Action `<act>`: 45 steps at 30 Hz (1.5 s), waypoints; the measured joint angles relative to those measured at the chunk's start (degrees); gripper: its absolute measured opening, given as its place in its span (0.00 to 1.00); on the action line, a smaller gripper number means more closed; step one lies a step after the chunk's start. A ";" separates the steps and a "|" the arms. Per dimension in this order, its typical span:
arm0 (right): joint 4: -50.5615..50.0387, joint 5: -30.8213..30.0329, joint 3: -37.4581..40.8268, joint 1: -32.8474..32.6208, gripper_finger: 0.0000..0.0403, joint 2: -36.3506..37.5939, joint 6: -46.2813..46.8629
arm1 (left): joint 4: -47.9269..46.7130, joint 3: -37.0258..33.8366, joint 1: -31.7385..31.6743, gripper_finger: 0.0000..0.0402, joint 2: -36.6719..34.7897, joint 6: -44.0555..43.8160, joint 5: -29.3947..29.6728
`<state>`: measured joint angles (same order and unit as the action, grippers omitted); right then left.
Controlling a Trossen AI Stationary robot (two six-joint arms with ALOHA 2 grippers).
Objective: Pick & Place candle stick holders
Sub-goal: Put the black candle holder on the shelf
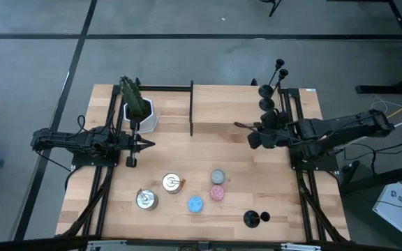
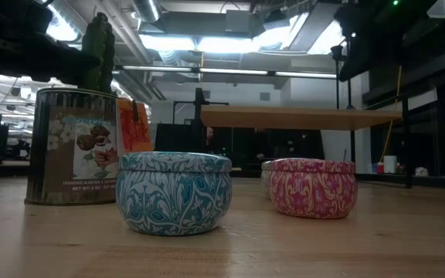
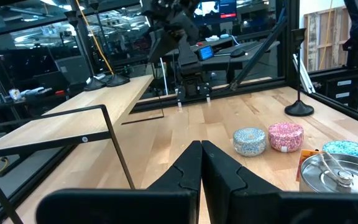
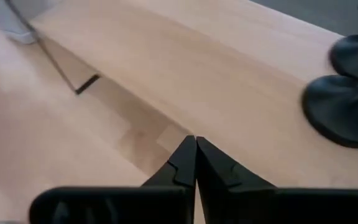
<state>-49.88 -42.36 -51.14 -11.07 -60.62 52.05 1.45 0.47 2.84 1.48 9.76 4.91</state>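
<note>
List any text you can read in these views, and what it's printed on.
"SA5": white box on the floor, right of the table, high view.
Tall tin's label, low view: a printed line under the picture, too blurred to read.
Monitor in the room behind, left wrist view: illegible.
Patterned candle tins and black candle stick holders: no text seen.

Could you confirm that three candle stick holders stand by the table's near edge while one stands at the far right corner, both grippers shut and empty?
Not quite. The high view shows one candle stick holder near the table's near edge and two at the far right corner. The left gripper and right gripper are indeed shut and empty.
</note>
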 joint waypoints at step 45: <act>19.35 6.86 -1.04 -9.59 0.04 -1.73 -24.45 | 0.00 0.02 0.01 0.01 0.00 0.00 0.00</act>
<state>-30.53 -35.51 -52.18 -20.67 -62.35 27.59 1.45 0.49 2.85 1.49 9.76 4.91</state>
